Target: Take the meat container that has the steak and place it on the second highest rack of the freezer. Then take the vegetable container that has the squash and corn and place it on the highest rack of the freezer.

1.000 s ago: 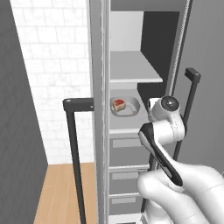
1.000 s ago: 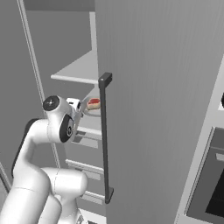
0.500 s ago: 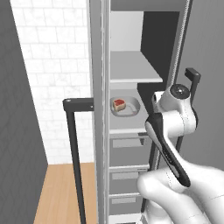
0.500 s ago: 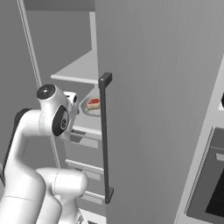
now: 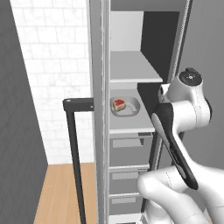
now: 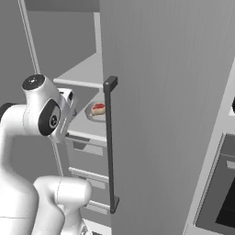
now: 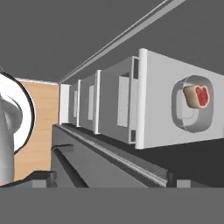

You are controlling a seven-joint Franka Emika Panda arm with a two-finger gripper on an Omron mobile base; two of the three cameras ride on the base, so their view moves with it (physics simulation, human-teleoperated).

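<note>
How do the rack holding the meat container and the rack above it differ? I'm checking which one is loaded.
The lower rack carries the meat container with its steak; the upper rack is bare. The lower rack sits directly above the drawers; the upper sits higher. Both are flat pale grey shelves.

Base views: behind arm, left and right, facing open freezer (image 5: 131, 78), both sharing meat container (image 5: 125, 106) shelf. Hand view: rolled sideways, close to drawers (image 7: 113, 105).

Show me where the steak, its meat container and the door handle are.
steak (image 5: 118, 104), left base view, on the red meat.
meat container (image 5: 133, 106), left base view, on its bare grey floor right of the steak.
door handle (image 6: 109, 147), right base view, midway along the dark bar.
</note>
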